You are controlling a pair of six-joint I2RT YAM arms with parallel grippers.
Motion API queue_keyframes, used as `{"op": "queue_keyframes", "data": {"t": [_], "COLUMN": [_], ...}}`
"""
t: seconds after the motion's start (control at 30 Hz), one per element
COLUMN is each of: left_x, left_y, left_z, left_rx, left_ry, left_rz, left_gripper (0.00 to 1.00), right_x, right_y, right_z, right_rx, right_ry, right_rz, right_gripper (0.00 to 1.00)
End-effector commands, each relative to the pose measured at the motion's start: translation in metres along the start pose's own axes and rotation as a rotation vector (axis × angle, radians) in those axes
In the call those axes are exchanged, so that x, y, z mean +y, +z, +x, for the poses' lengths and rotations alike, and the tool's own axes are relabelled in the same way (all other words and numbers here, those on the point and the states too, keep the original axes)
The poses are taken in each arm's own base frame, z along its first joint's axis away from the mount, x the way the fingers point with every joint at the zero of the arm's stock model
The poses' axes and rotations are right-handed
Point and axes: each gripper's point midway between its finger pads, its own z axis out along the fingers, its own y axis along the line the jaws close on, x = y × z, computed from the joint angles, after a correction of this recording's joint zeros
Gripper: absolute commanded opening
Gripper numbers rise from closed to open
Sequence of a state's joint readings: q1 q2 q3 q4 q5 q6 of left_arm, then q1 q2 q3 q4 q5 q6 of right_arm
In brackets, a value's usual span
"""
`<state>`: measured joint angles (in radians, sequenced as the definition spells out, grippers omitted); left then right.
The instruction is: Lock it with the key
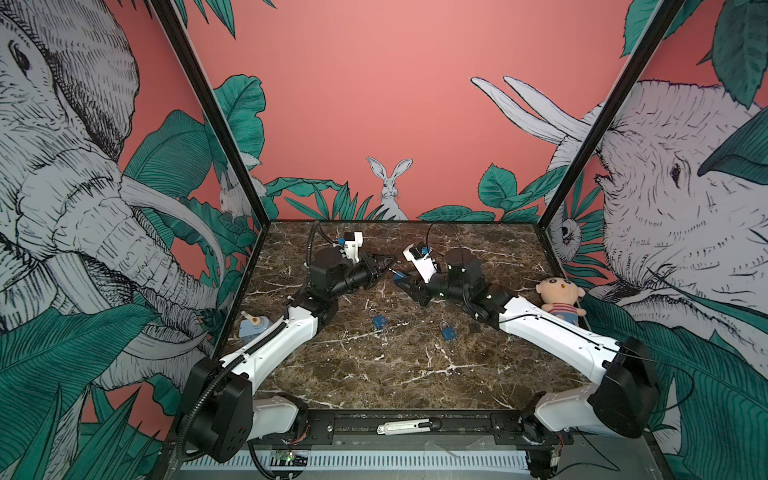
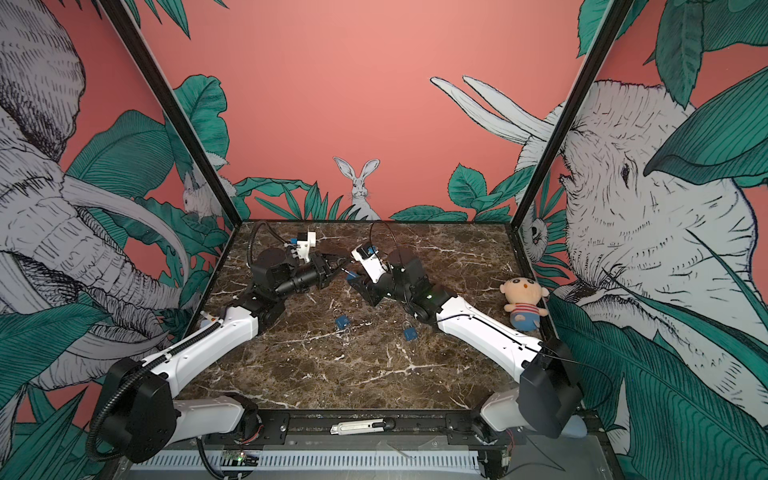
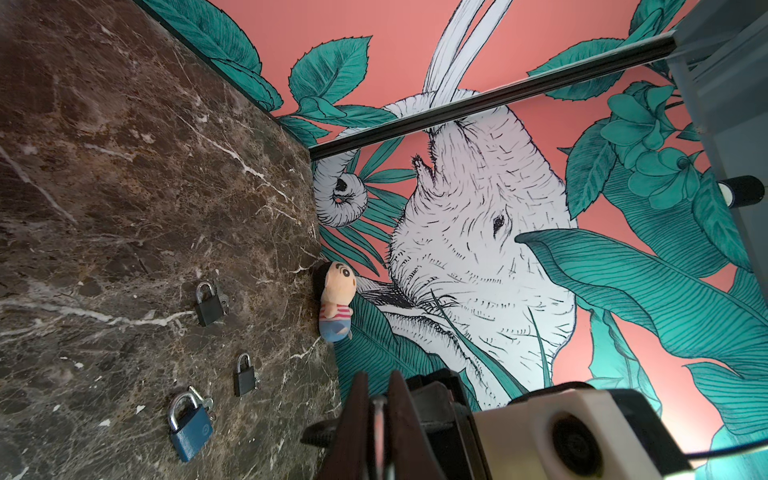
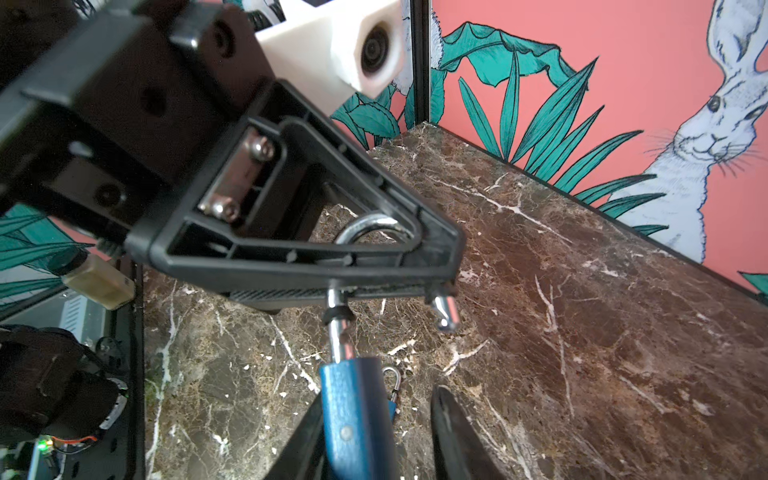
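A blue padlock (image 4: pixel 353 419) hangs above the marble table (image 1: pixel 415 365), near the back in both top views (image 1: pixel 398 274) (image 2: pixel 351 275). Its silver shackle (image 4: pixel 365 226) is open, with one end free. My left gripper (image 4: pixel 449 270) (image 3: pixel 379 380) is shut on that shackle, which shows as a thin silver strip between the closed fingers. My right gripper (image 4: pixel 378 395) (image 1: pixel 405 286) straddles the lock body: one finger rests against it and the other stands off with a gap. A small silvery key (image 3: pixel 202 400) lies on the table against another blue padlock (image 3: pixel 190 432).
Two more blue padlocks (image 1: pixel 379 321) (image 1: pixel 447 332) lie mid-table, and two black ones (image 3: pixel 208 307) (image 3: pixel 244 378) lie nearer the right wall. A plush doll (image 1: pixel 559 299) leans at the right edge. A pale blue object (image 1: pixel 253 326) sits at the left edge.
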<state>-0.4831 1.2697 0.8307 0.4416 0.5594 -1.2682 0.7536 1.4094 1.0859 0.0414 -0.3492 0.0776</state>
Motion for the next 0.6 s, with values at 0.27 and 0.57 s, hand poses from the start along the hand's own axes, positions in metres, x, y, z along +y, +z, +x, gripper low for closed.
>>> {"op": "queue_keyframes", "data": {"t": [0.27, 0.57], "left_x": [-0.035, -0.024], "left_y": [-0.004, -0.023], "left_z": [-0.006, -0.017], "left_rx": [-0.024, -0.076], "left_ry": [0.046, 0.164], "left_rz": [0.098, -0.054], "left_gripper": [0.00, 0.42], "right_x": [0.001, 0.002], "right_y": [-0.005, -0.024], "right_z": [-0.023, -0.012], "right_rx": [-0.067, 0.000], "right_ry": [-0.022, -0.025], "right_rz": [0.003, 0.029], "right_gripper": [0.00, 0.00]}}
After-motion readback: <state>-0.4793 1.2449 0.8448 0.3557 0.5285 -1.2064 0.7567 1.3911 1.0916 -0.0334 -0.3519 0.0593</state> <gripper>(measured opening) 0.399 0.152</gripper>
